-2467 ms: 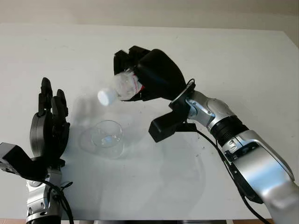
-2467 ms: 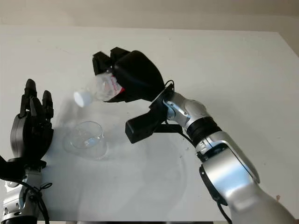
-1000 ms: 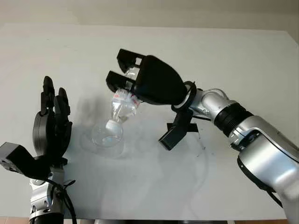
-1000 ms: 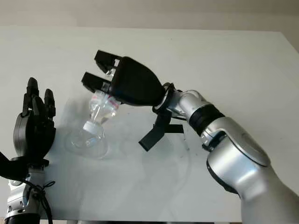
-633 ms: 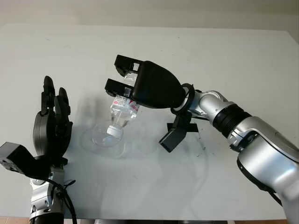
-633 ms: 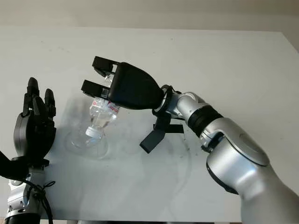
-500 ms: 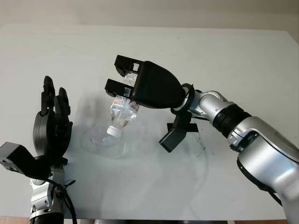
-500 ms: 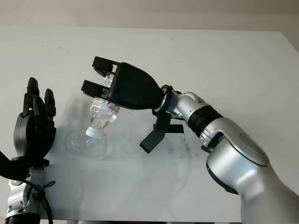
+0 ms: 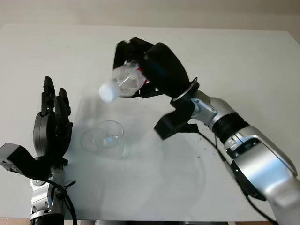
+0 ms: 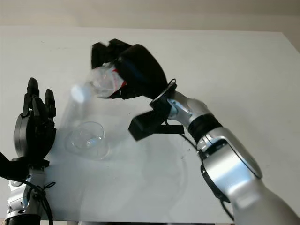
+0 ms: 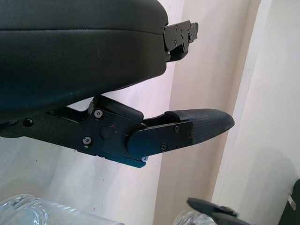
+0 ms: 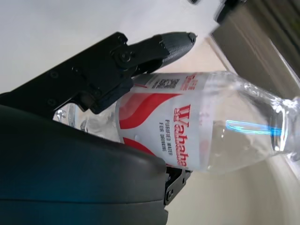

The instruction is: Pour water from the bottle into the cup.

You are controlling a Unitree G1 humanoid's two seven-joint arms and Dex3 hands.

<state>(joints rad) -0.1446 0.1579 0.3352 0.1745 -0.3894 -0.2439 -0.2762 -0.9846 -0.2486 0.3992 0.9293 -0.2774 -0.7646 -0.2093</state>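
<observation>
Right hand (image 9: 157, 70) clamped on clear plastic bottle (image 9: 123, 82) — lying near-horizontal above the table (image 9: 234, 56), white-capped. Round clear cup (image 9: 108, 136) stands below. Left hand (image 9: 50, 131) open, beside cup.

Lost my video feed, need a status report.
Right hand shut on bottle, held above cup. Left hand open beside cup. Nothing in the way.
</observation>
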